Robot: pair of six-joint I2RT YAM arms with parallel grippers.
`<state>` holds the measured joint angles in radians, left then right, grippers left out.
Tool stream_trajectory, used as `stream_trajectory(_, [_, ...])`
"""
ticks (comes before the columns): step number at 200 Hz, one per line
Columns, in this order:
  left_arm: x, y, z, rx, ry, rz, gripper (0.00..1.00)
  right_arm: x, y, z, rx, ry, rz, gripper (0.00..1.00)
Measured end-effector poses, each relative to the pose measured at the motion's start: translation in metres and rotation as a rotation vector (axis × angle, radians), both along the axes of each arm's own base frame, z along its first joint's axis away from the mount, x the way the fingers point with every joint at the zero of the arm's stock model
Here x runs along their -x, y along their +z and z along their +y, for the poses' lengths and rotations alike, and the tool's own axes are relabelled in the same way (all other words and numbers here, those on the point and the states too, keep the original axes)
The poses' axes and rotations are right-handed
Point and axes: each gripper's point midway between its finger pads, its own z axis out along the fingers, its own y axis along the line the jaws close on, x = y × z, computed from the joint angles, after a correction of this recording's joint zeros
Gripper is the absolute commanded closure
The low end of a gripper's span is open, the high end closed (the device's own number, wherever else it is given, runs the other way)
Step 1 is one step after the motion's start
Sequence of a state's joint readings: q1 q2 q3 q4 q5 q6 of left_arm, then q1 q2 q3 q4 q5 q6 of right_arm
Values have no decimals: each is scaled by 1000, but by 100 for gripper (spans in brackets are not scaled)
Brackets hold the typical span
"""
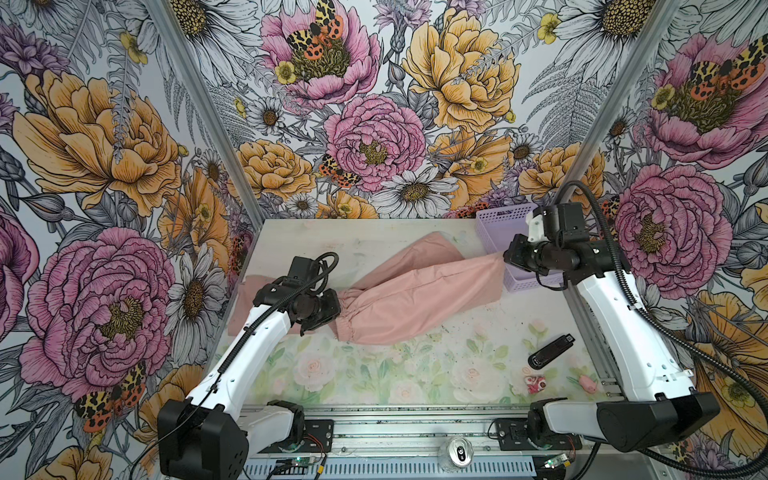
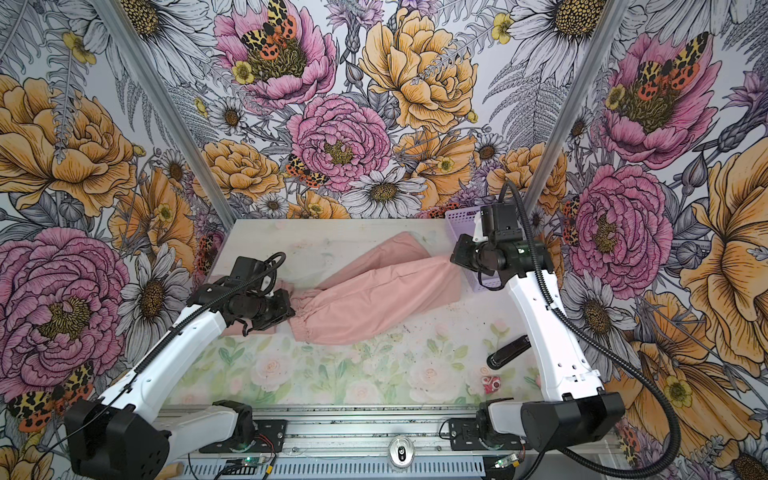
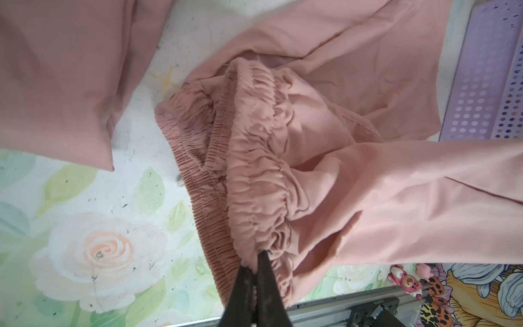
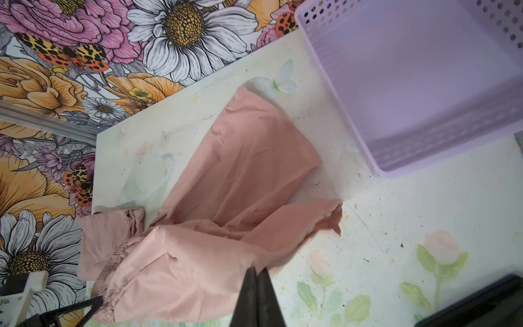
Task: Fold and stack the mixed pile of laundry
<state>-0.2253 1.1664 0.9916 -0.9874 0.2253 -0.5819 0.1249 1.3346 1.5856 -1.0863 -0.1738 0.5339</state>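
The dusty-pink shorts pinched in the black, matt left end effector were soft matt cloth, puckered along the waistband, while near the right end effector the lavender basket was smooth perforated plastic and the tabletop a scuffed matt print.

My left arm reaches forward with its wrist bent inward, and the left pincer is clamped tight on the pink shorts. My right arm stretches farther out, wrist turned inward. The right pincer, facing the left pincer, pinches the same shorts.
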Motion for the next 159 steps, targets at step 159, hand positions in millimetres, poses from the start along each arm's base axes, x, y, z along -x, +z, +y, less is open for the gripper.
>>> stream_trajectory(159, [26,-32,14,46,127,26,100,-135,-29,41,126,155,3,100])
